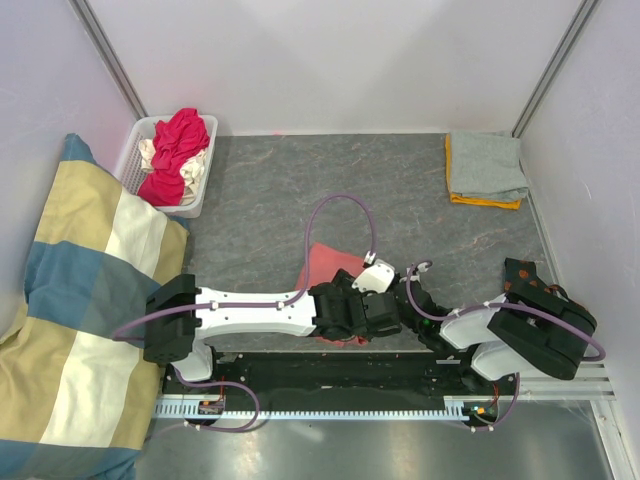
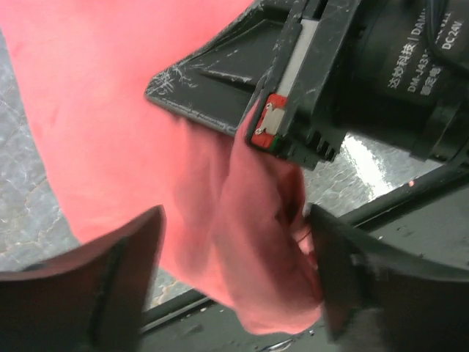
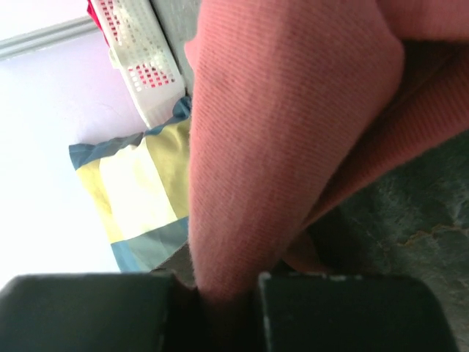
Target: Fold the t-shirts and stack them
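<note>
The salmon-pink t-shirt (image 1: 333,264) lies bunched at the table's near edge, partly under both grippers. My right gripper (image 3: 217,299) is shut on a fold of the pink shirt (image 3: 278,125) and holds it up. It also shows in the left wrist view (image 2: 293,88), pinching the cloth. My left gripper (image 2: 234,286) is open, its fingers (image 2: 121,275) wide apart with a bunched fold of the pink shirt (image 2: 242,220) hanging between them. A folded grey tee (image 1: 486,163) lies on a folded orange tee (image 1: 486,202) at the back right. Magenta-red (image 1: 180,145) and cream (image 1: 150,152) tees are in the basket.
The white lattice basket (image 1: 197,203) stands at the back left. The big striped cushion (image 1: 80,300) lies along the left side and also shows in the right wrist view (image 3: 139,191). The black rail at the table's front edge (image 2: 242,326) is just below the left gripper.
</note>
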Motion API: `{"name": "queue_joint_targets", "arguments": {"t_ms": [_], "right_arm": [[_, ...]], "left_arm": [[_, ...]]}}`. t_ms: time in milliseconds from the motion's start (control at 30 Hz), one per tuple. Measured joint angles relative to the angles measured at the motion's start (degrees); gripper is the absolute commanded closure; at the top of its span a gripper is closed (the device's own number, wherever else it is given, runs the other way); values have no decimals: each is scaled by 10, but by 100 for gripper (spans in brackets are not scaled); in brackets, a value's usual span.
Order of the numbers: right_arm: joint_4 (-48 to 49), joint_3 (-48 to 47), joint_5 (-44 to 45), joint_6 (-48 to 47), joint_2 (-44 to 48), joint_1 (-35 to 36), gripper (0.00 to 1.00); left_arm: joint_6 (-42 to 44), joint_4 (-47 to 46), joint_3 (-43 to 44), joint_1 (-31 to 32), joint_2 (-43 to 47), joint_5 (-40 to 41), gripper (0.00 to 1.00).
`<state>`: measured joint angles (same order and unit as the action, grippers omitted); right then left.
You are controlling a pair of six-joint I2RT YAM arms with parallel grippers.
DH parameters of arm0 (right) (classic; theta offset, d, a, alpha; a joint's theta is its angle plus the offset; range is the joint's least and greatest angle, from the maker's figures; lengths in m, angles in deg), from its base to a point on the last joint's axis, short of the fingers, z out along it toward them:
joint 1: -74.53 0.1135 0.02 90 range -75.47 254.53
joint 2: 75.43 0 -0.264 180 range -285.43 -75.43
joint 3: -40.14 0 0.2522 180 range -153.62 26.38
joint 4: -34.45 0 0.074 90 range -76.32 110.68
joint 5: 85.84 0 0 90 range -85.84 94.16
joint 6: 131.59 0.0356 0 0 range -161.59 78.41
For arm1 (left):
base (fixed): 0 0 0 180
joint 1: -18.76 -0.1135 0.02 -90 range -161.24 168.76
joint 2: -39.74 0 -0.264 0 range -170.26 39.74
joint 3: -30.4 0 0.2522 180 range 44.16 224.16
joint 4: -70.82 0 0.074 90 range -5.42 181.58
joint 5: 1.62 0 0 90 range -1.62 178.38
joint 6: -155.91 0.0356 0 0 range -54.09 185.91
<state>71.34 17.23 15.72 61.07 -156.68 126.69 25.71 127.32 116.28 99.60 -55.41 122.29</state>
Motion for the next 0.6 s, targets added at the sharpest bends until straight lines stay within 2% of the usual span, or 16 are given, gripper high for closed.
{"name": "queue_joint_targets", "arguments": {"t_ms": [200,400,500,600], "right_arm": [[-10,0,2,-5,4,-3,100],[-31,-1,2,-24,4,-3,100],[-66,-12,-8,-55,4,-10,100],[-171,-63,-31,-122,6,-34,100]], "left_arm": [[0,8,-2,0,38,-6,2],[-1,36,19,0,127,-10,0],[-3,49,47,0,179,-7,0],[-5,58,66,-3,229,12,0]]}}
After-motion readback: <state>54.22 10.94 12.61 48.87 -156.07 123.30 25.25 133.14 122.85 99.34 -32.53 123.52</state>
